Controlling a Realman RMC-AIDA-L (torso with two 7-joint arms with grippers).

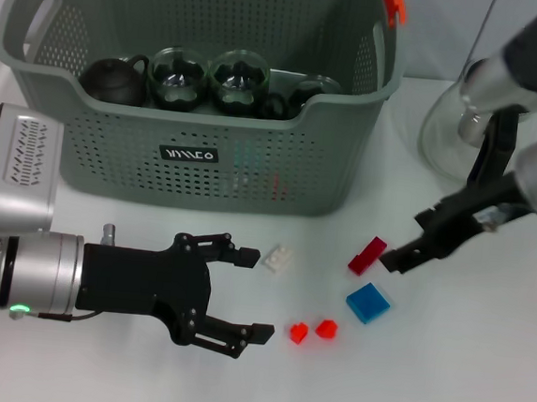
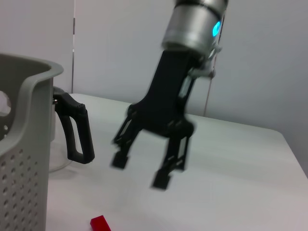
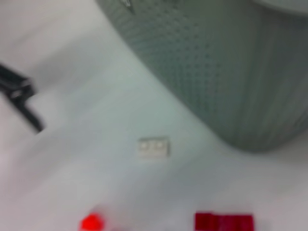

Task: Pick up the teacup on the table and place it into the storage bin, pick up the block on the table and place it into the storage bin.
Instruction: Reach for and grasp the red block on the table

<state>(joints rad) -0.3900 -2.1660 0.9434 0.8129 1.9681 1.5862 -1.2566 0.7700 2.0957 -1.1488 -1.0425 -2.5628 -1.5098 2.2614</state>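
Dark red block is lying on the counter in front of the storage bin, long axis running 1 to 7 o'clock. Right tool is hovering just beside it at 3 o'clock, fingers spread, pinching nothing. Left tool is sitting spread and empty well off at 8 o'clock, nearer the white block. Judgement: right arm is nearer; teacups are already sitting in the bin.

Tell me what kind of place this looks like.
Probably a robot test bench: a plain white table, a grey-green perforated plastic storage bin holding dark teaware, and small red and blue plastic blocks scattered in front.
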